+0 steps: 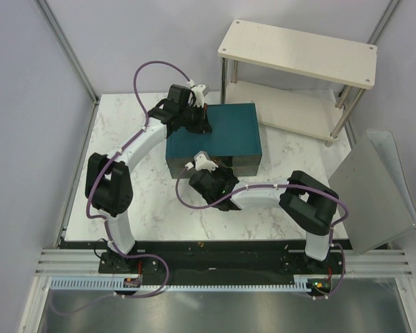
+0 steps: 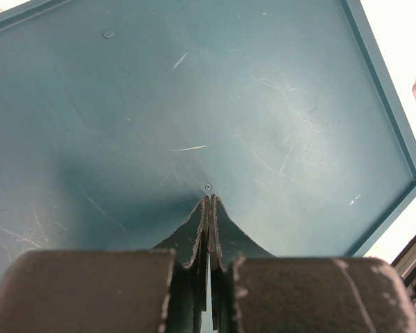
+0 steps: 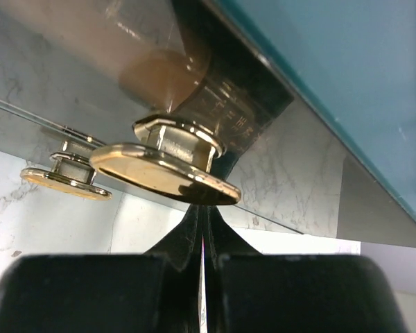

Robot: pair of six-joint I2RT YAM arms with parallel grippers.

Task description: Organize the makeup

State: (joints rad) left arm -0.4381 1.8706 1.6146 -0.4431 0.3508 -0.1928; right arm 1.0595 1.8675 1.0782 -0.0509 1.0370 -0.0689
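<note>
Right wrist: peach-tan tube (image 3: pixel 152 76), seemingly, lies beyond fingers (image 3: pixel 187 239).

peach-tan tube (image 3: pixel 156 75) | dark cap (image 3: pixel 229 97) at its right end | seen in shiny drawer front (image 3: pixel 305 166), inside or mirrored unclear

Bright, even overhead light leaves soft shadows on the marble worktop (image 1: pixel 152 215), while wrist views show glare on the gold handle (image 3: pixel 166 177) and a blurred lower edge.
</note>
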